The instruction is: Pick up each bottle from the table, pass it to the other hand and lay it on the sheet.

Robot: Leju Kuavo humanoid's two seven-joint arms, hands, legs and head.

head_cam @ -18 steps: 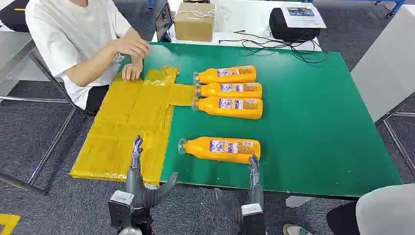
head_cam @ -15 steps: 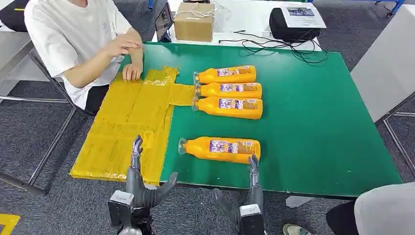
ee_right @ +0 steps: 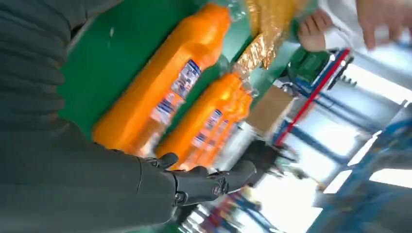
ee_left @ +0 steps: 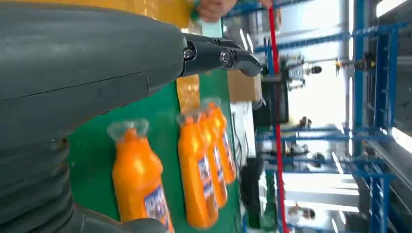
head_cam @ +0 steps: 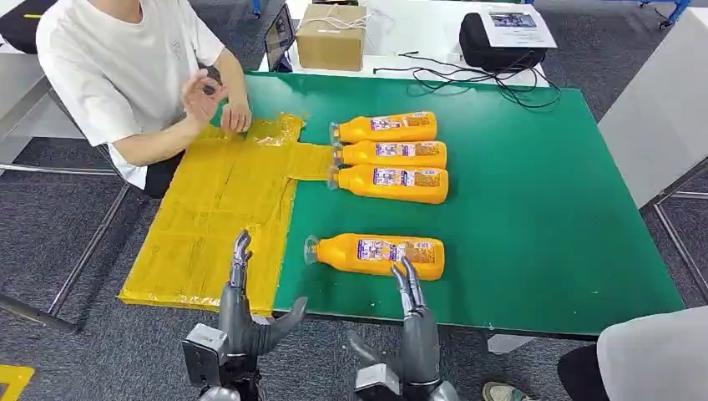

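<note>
Several orange bottles lie on their sides on the green table (head_cam: 543, 217). The nearest bottle (head_cam: 377, 255) (ee_left: 138, 182) (ee_right: 160, 82) lies alone close to the front edge. Three more bottles (head_cam: 391, 154) (ee_left: 209, 155) (ee_right: 204, 126) lie side by side farther back, caps touching the yellow sheet (head_cam: 221, 209). My right hand (head_cam: 413, 326) (ee_right: 194, 182) is open, its fingertips just short of the nearest bottle. At the table's front edge my left hand (head_cam: 242, 313) (ee_left: 216, 56) is open over the sheet's near end, holding nothing.
A person in a white shirt (head_cam: 117, 58) sits at the far left, one hand on the sheet's far end, the other raised. A cardboard box (head_cam: 332, 35), a black case (head_cam: 497, 38) and cables (head_cam: 467, 79) lie beyond the table. Someone's grey sleeve (head_cam: 655, 355) is at lower right.
My right hand has moved left toward the nearest bottle, fingers now reaching its near side. My left hand shifted slightly. The person's raised hand drew back toward their body.
</note>
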